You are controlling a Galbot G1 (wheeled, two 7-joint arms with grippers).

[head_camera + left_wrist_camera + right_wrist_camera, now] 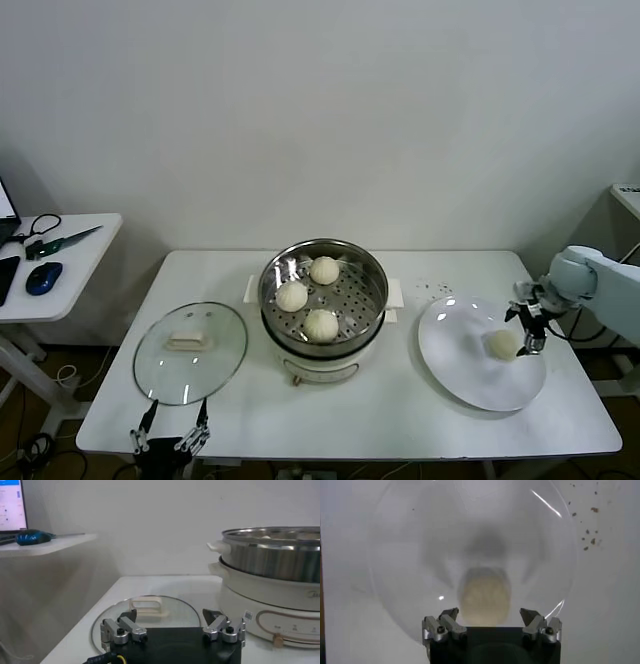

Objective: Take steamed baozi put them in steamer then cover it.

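Three cream-white baozi [310, 296] lie on the perforated tray of the steel steamer [322, 263] at mid-table. A fourth baozi [502, 343] lies on the white plate [460, 360] to the right. My right gripper [530, 330] is open just above this baozi, a little to its outer side; in the right wrist view the baozi [485, 596] lies between and beyond the spread fingertips [451, 615]. The glass cover [190, 350] with its white handle lies flat left of the steamer. My left gripper [170, 432] is open and empty at the front edge, just before the cover [150, 611].
A side table [60, 262] at the far left holds a blue mouse [43, 277] and scissors. Dark crumbs [435, 290] lie on the table behind the plate. The steamer's white base [272, 600] stands to the right of my left gripper.
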